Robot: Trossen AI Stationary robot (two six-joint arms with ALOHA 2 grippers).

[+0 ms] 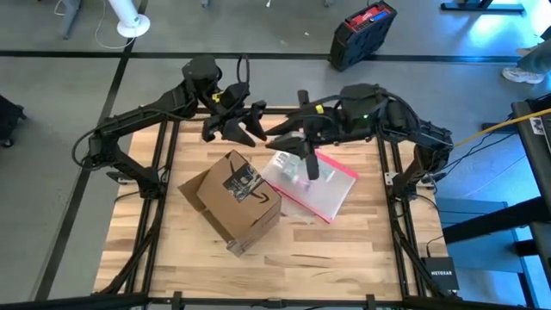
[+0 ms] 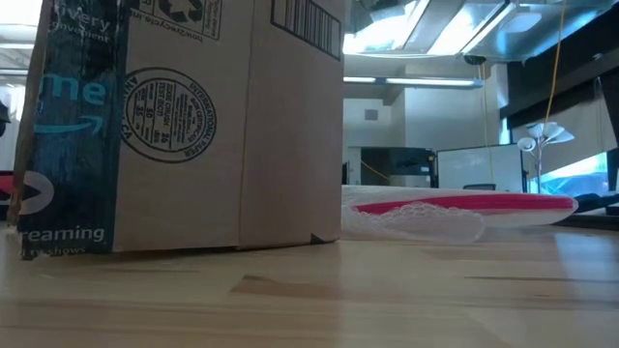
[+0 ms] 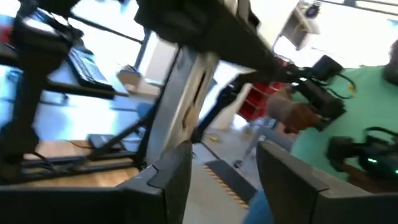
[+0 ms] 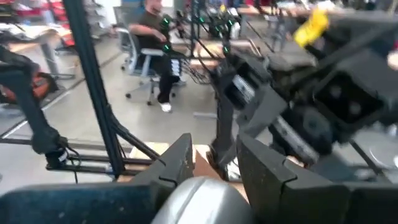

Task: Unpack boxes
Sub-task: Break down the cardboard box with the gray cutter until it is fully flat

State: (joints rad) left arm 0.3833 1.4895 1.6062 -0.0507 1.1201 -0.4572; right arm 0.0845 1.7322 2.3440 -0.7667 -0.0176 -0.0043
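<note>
Nearest the low camera stood the cardboard box (image 2: 184, 126), mid-desk (image 1: 362, 250), long axis diagonal. Lay nearer the left gripper (image 1: 244, 126), fingers (image 3: 168, 180) apart, empty. Right gripper (image 1: 308, 164) fingers closed on a silvery-grey rounded object over pouch (image 1: 323, 185).

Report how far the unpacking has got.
Done: a clear pouch lies flat on the table beside the cardboard box. In hand: a silvery-grey rounded object in the right claw; the left claw hovers open, empty. Left: the box lies tipped; whether more is inside can't be seen.
</note>
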